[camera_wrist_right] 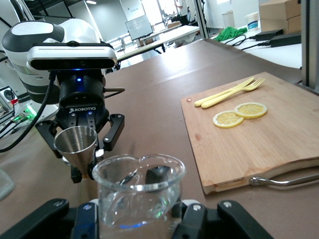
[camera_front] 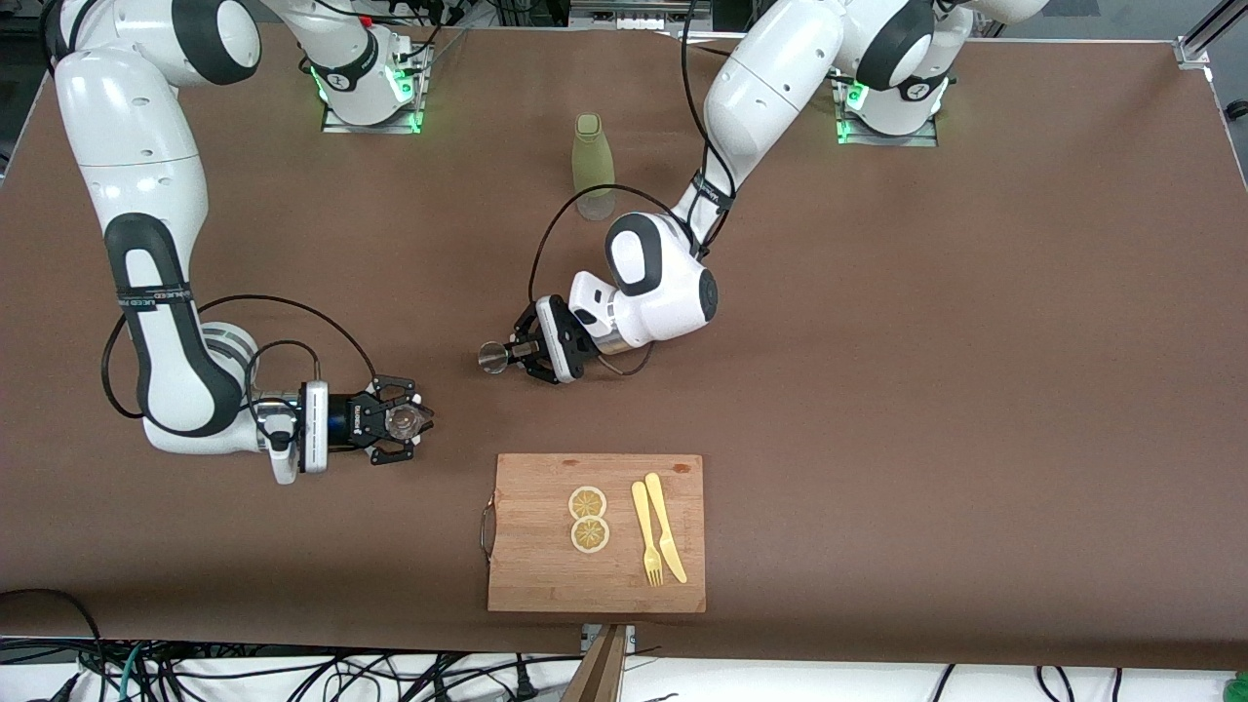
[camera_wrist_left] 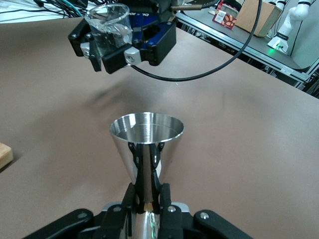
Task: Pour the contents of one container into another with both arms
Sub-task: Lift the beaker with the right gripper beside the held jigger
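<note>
Nearest the front camera lies the wooden cutting board, carrying two lemon slices and a yellow plastic fork and knife; none of these seems part of the pour. Just farther from the camera than the board, toward the right arm's end of the table, the right gripper hangs over bare table, its fingers shut tight on a small clear glass beaker held upright; whether it holds any liquid cannot be told. Farther from the board again, roughly above its handle end in the front view, the left gripper has its fingers shut on the narrow waist of a steel jigger, whose cup is level and looks empty in the left wrist view. Farthest from the board, a pale green bottle stands capped and upright between the two arm bases. So both containers appear grasped and lifted, which settles the pick-up stage. Remaining, by my reading: bring the two vessels together, since they are apart, tilt one over the other's mouth, and pour. No tilt has begun.
</note>
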